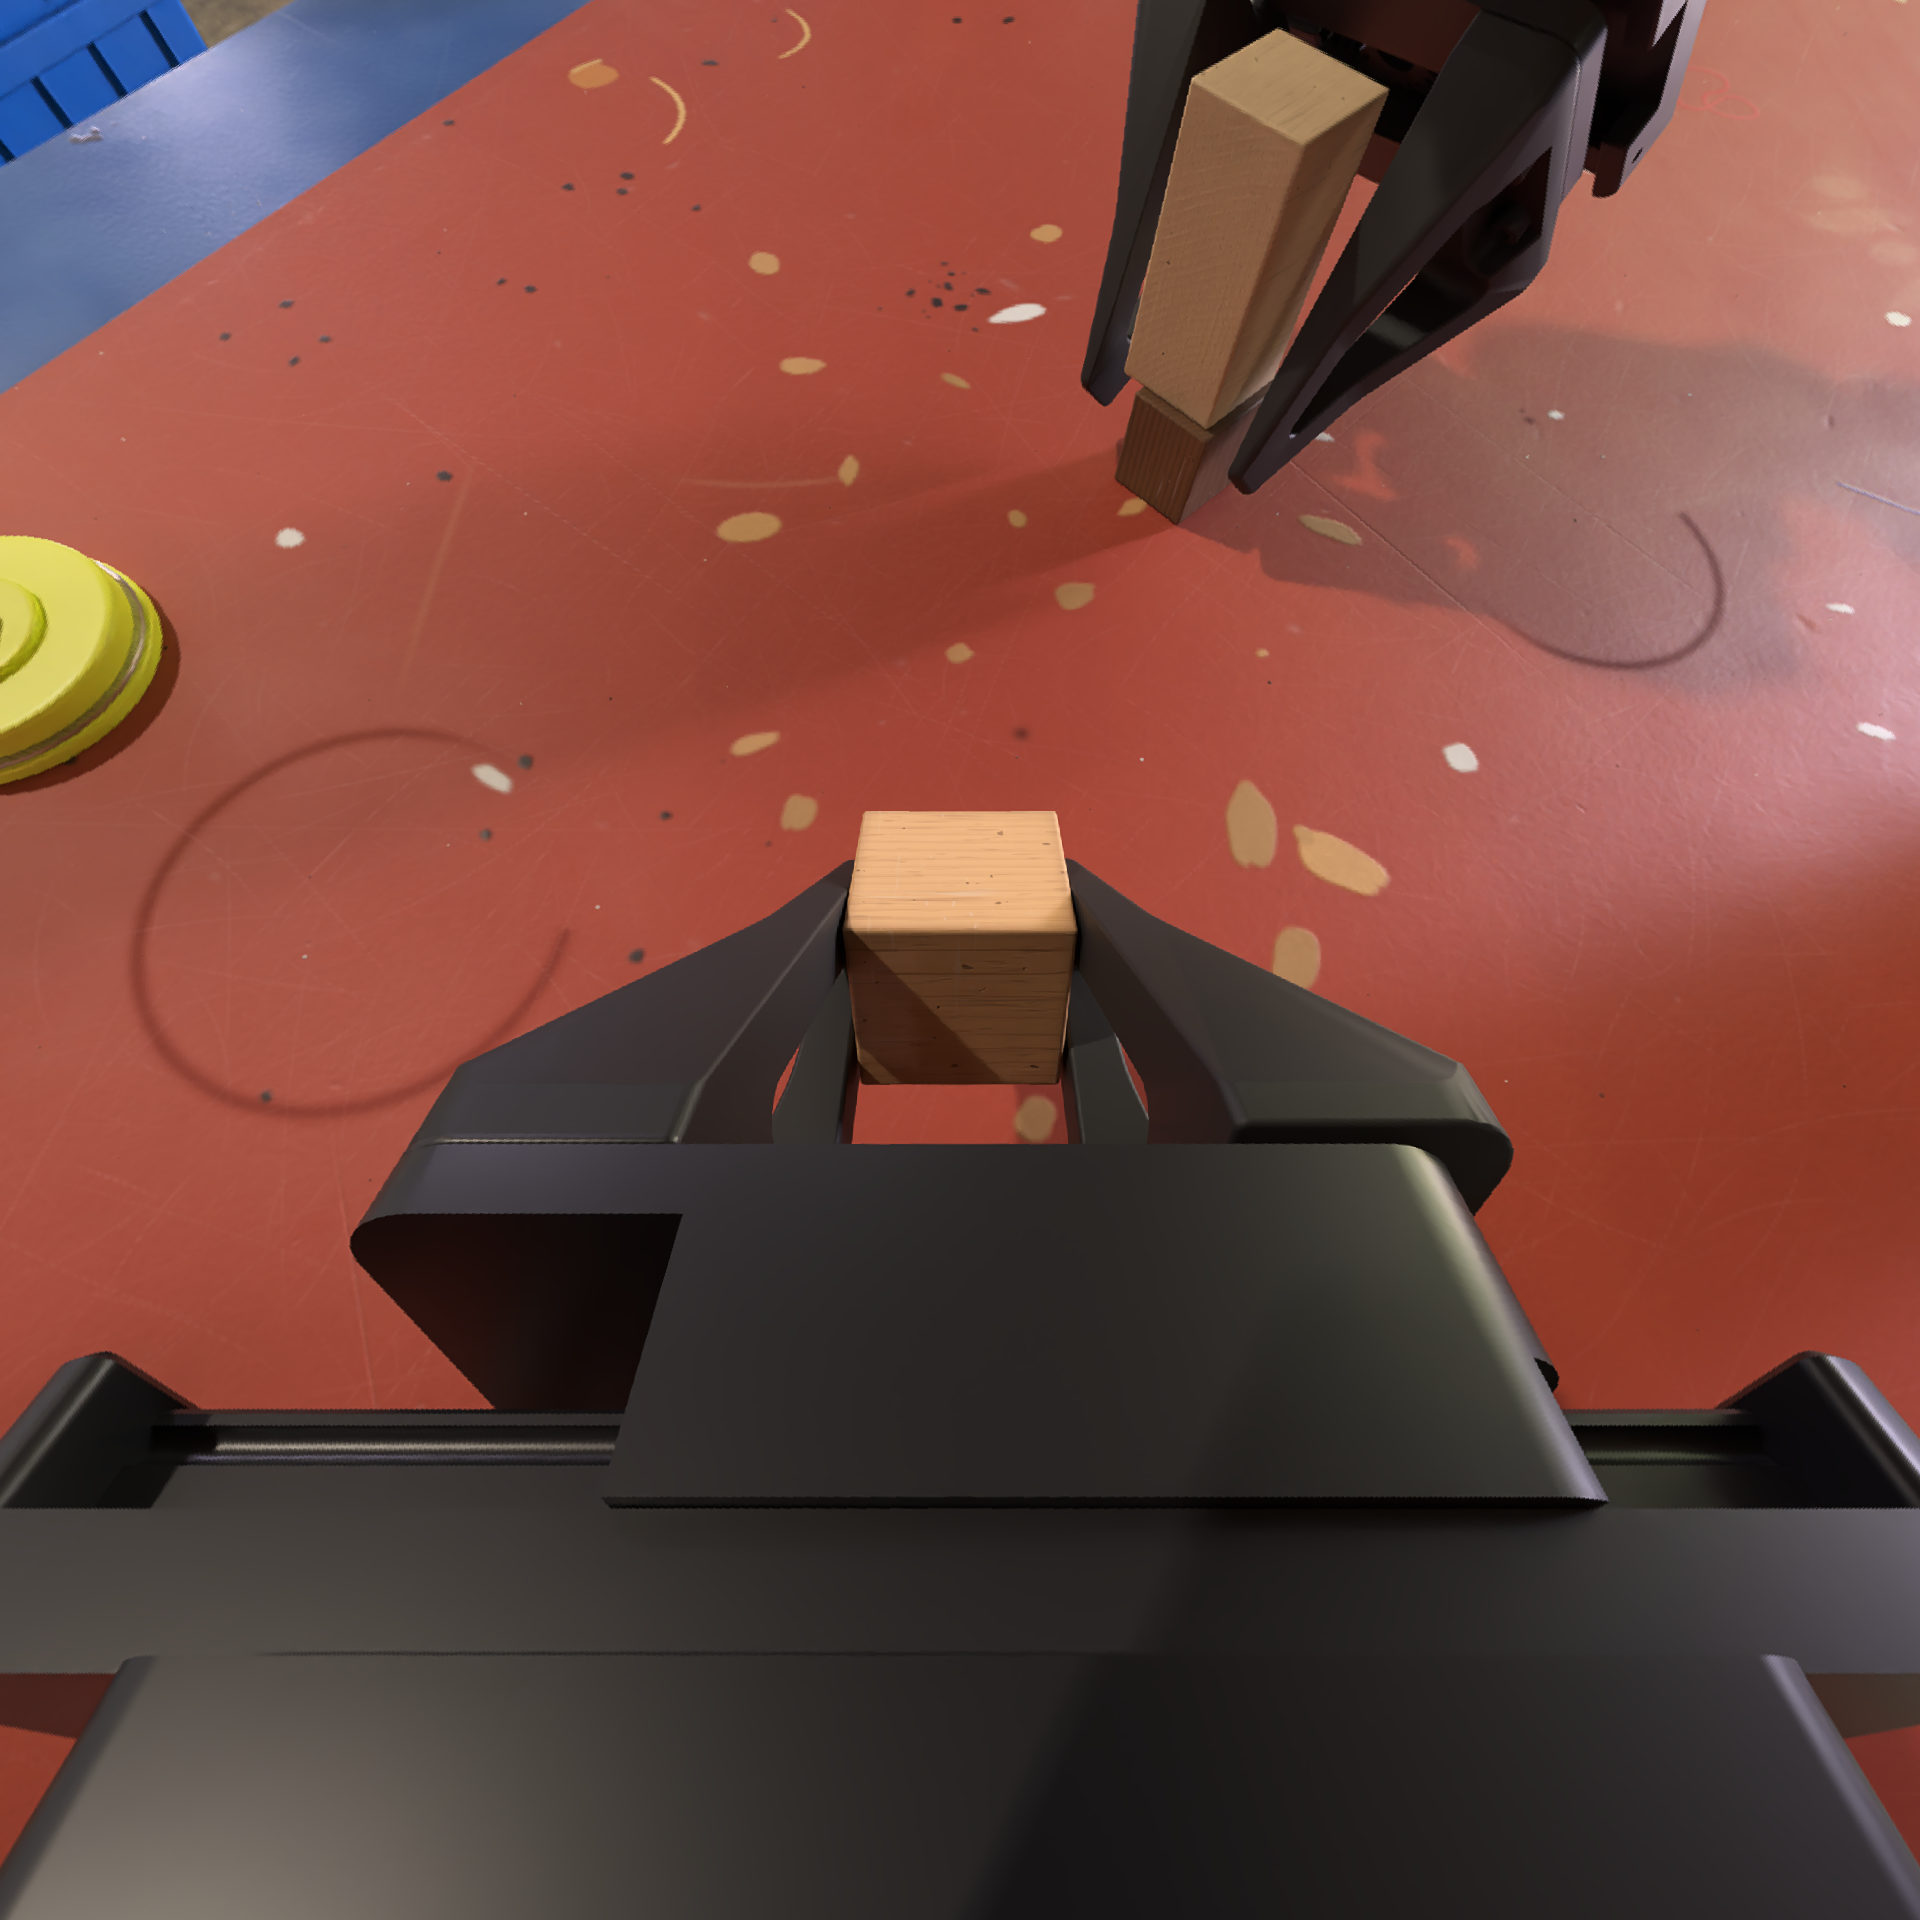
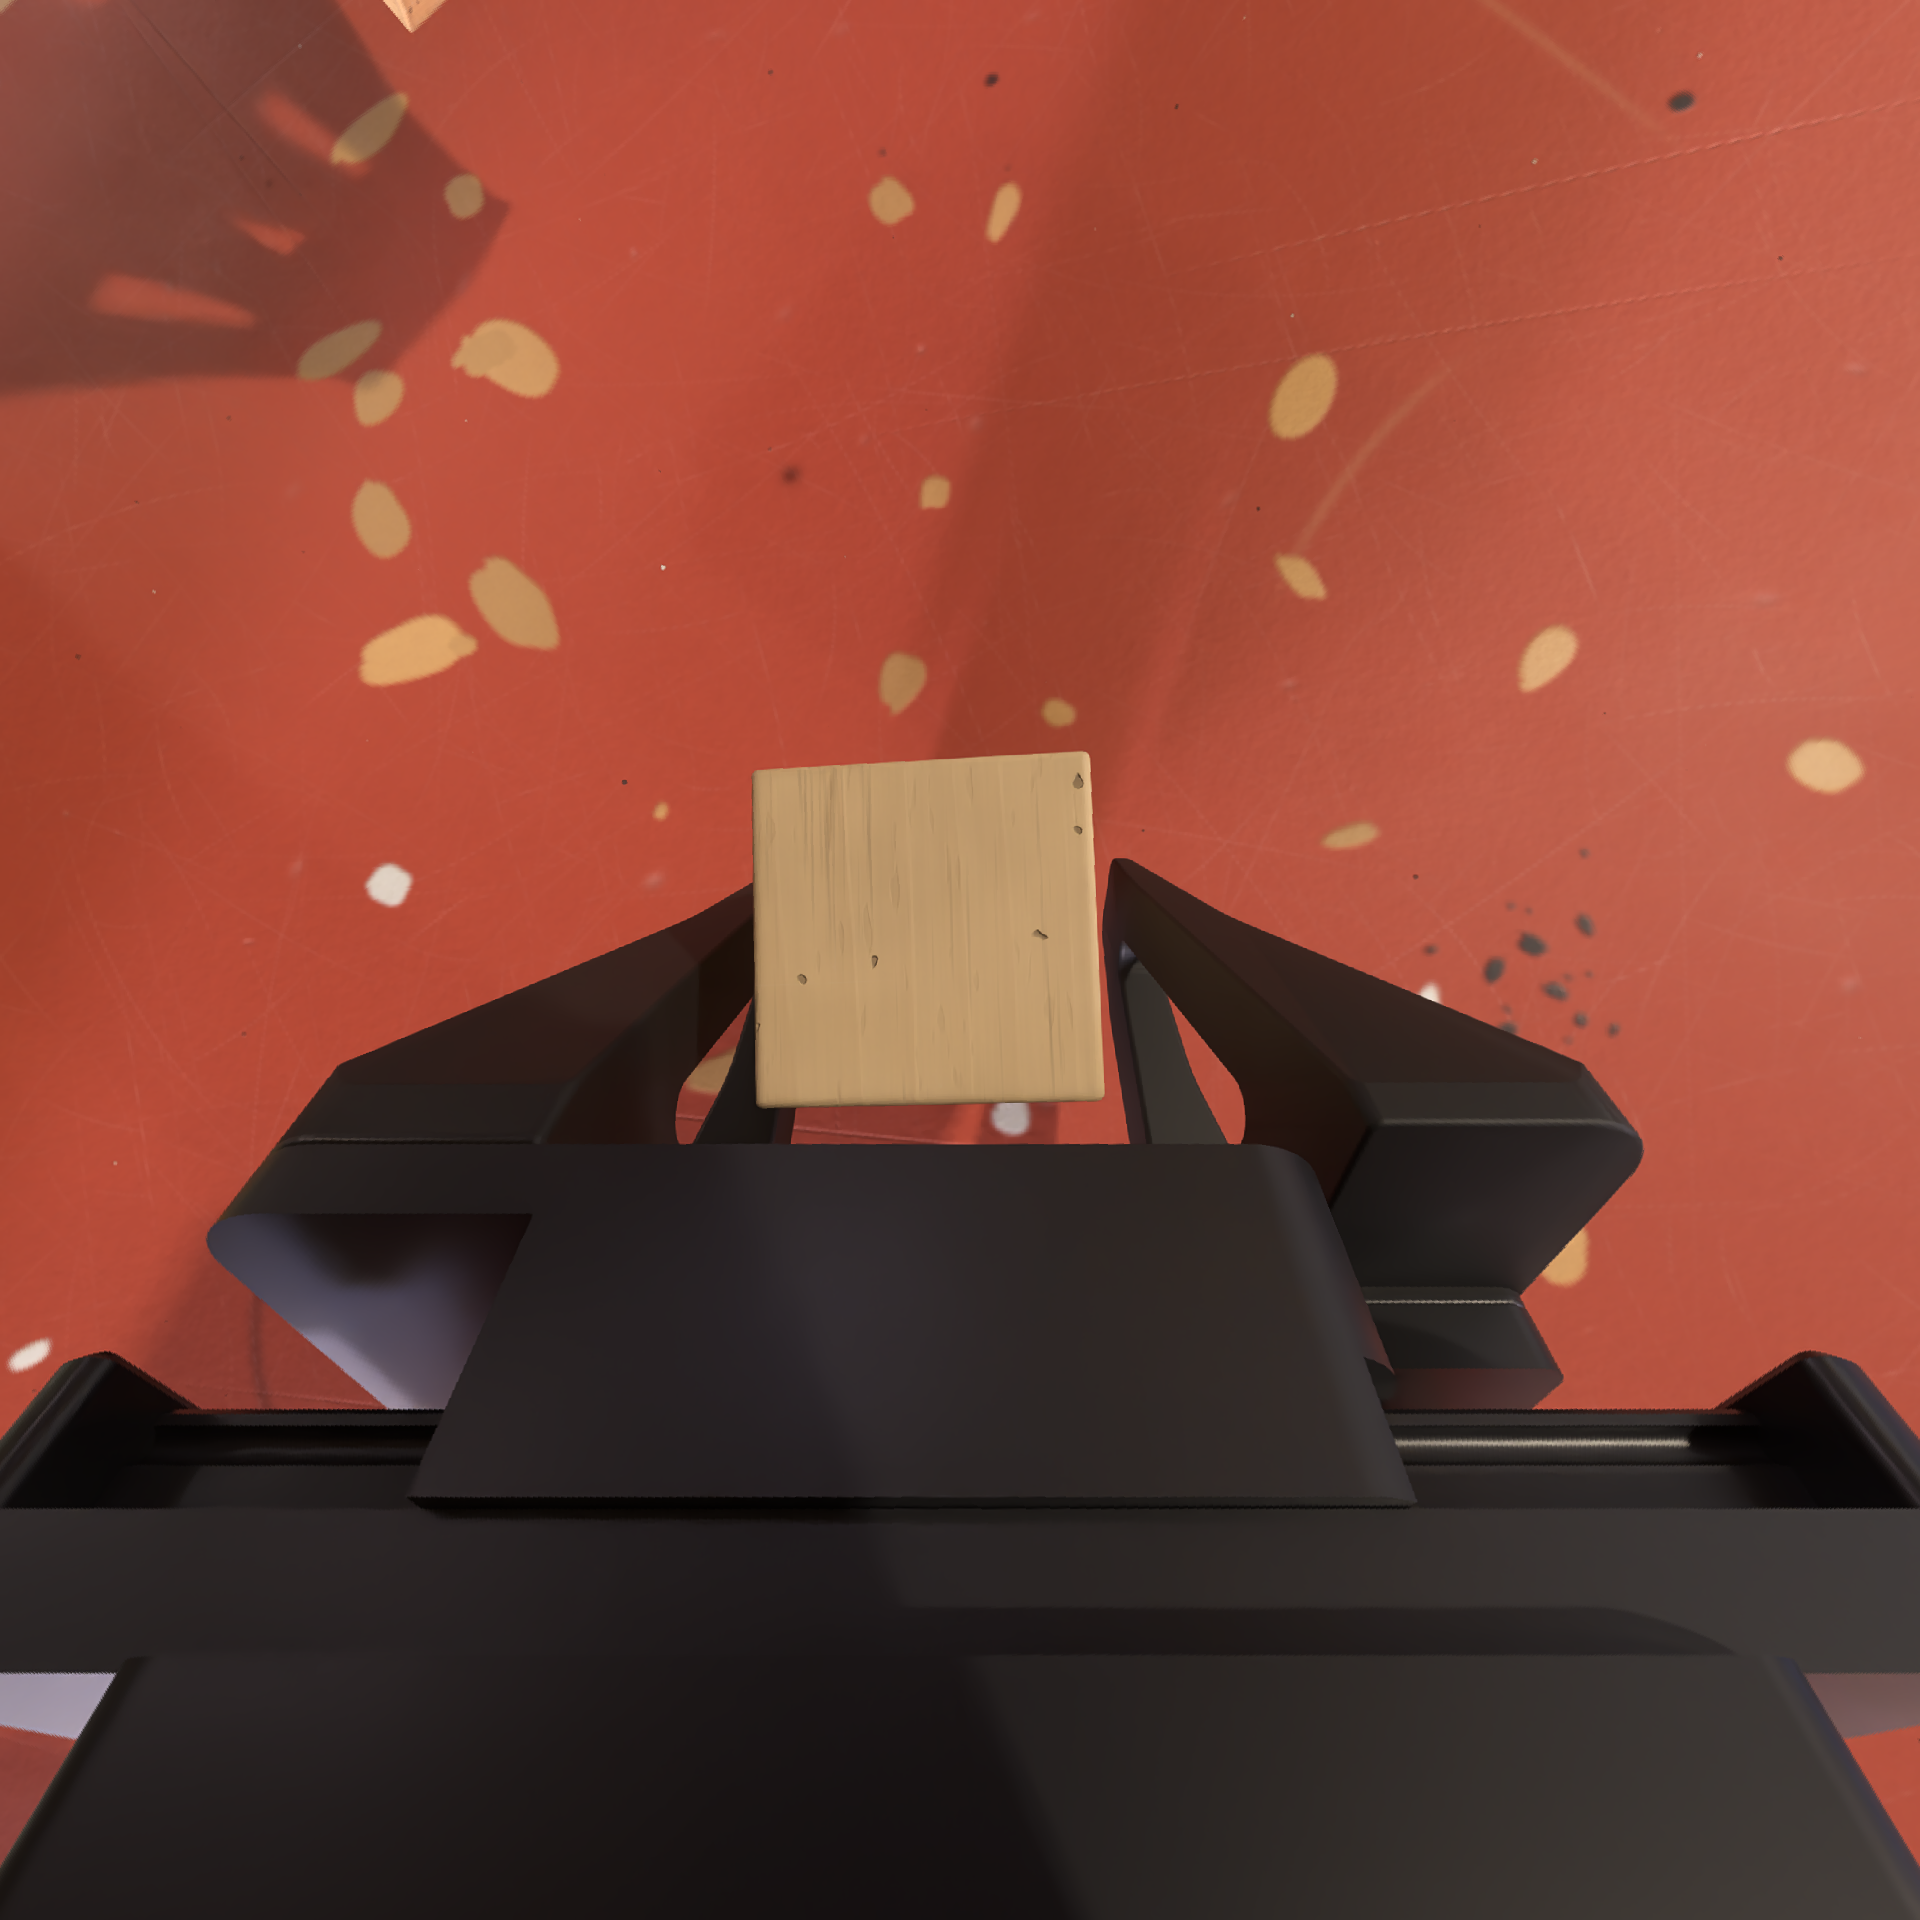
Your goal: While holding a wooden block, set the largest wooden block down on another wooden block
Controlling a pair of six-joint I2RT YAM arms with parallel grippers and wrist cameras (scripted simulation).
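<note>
My left gripper (image 1: 961, 878) is shut on a small light wooden cube (image 1: 961, 945) and holds it above the red table (image 1: 623, 582). At the upper right of the left wrist view, my right gripper (image 1: 1179, 431) is slightly open around the long, largest wooden block (image 1: 1252, 229). That block stands upright with its lower end on a small darker wooden block (image 1: 1164, 468), which sits on the table. In the right wrist view I see the long block's square end face (image 2: 925, 925) between the right gripper's (image 2: 932, 883) fingers; the small block under it is hidden.
A yellow disc-shaped object (image 1: 62, 655) lies at the left edge of the table. A blue crate (image 1: 83, 52) sits on a blue surface (image 1: 260, 166) beyond the table's far left edge. The red tabletop (image 2: 1351, 312) is spotted with paint marks.
</note>
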